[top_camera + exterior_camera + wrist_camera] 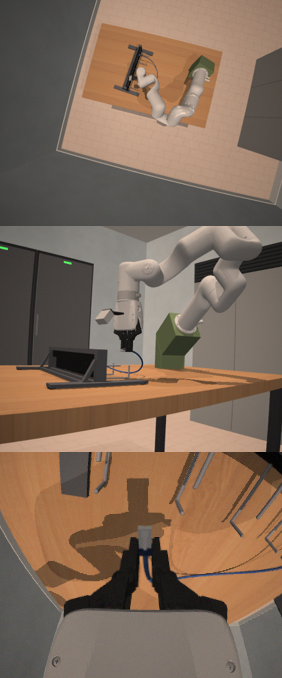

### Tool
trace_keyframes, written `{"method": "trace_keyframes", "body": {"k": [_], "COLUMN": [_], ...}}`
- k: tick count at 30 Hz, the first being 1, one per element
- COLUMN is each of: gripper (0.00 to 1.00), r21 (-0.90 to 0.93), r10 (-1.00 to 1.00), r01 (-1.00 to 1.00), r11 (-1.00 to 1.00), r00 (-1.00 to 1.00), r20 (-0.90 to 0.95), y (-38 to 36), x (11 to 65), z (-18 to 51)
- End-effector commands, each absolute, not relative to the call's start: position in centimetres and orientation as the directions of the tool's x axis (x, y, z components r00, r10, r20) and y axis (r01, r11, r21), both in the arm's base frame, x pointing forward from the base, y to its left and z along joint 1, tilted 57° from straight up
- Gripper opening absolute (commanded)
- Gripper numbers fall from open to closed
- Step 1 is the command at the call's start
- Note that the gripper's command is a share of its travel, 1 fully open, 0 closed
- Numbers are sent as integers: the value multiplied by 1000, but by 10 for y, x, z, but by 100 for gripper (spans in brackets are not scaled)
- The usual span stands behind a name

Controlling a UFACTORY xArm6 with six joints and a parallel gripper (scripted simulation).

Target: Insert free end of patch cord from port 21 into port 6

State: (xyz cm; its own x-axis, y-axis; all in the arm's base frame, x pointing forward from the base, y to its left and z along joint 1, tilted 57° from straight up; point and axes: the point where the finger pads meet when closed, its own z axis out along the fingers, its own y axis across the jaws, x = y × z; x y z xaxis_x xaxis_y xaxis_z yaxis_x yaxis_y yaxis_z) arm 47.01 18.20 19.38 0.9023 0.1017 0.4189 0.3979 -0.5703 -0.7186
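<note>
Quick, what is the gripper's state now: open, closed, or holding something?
Gripper: closed on the cord's plug, held above the table behind the rack.

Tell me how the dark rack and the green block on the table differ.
The rack is dark grey, long and low, an open frame on flat feet; the green block is solid and taller. The rack stands free, with a blue cord running behind it up to the claw; the block carries the arm. Both sit on the table.
</note>
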Motion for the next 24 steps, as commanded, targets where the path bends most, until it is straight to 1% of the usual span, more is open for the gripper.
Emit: {"method": "trace_keyframes", "body": {"k": [1, 11, 24], "gripper": [0, 0, 0], "r21": [-740, -781, -802], "r10": [70, 0, -46], "r01": [348, 232, 153], "r11": [-576, -579, -577], "r00": [923, 959, 975], "r20": [379, 285, 220], "y": [177, 166, 160], "x": [478, 494, 505], "z": [193, 191, 189]}}
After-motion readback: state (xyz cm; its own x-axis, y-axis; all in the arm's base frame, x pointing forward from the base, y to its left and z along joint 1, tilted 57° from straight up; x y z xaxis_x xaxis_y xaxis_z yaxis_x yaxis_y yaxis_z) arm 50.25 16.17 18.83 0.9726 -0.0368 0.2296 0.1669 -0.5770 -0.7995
